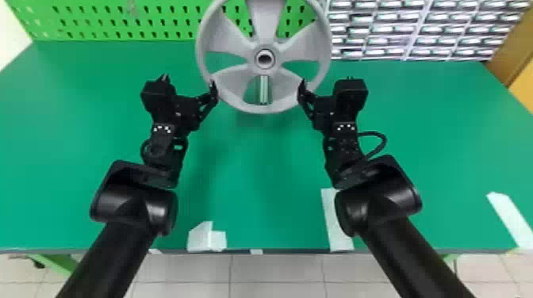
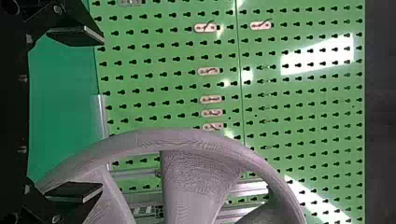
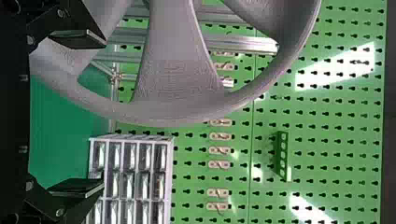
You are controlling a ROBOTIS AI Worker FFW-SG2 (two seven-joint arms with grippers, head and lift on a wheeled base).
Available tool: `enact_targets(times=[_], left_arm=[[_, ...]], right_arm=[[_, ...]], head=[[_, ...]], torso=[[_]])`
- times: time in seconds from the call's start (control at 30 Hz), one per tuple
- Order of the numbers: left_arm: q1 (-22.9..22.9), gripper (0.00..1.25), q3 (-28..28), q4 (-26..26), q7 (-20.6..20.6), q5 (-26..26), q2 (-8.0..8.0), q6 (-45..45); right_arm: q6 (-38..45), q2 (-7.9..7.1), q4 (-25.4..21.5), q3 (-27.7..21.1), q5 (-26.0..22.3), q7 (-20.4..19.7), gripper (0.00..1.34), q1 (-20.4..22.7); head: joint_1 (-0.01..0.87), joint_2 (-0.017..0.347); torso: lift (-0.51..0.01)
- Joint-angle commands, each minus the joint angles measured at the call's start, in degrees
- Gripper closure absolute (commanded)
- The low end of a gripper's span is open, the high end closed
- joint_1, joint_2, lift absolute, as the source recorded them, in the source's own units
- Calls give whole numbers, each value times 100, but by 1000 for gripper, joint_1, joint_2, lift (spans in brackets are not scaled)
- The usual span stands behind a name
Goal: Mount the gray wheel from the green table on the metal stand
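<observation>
The gray wheel (image 1: 267, 107) is upright above the back of the green table (image 1: 254, 166), facing me. Part of the metal stand (image 1: 263, 90) shows through a spoke gap below the hub; how the hub sits on it I cannot tell. My left gripper (image 1: 189, 83) is open at the wheel's lower left, its inner finger beside the rim. Opposite it, my right gripper (image 1: 327, 85) is open at the lower right. In the left wrist view, the left gripper (image 2: 74, 113) has widely parted fingers, one overlapping the wheel (image 2: 187, 140). The right gripper (image 3: 77, 113) likewise has one finger over the wheel (image 3: 173, 112).
A green pegboard (image 1: 158, 20) rises behind the table, with a rack of small drawers (image 1: 408, 29) to its right. White tape pieces (image 1: 206, 237) lie along the table's front edge, and another strip (image 1: 509, 218) lies at the right.
</observation>
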Motion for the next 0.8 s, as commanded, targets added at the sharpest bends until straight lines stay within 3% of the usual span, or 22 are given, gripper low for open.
enact_targets(times=[0.0,0.77], left_arm=[[227,179,69,-285,-12,46,25,81],[1159,180,508,-1331,-108,362,25,380]], right_arm=[[-1,-38,-158,37,0,4,237,120],[-1,-187,-958,-209,-70,303,237,815]], head=[[867,52],[867,52]], torso=[[-100],[-100]])
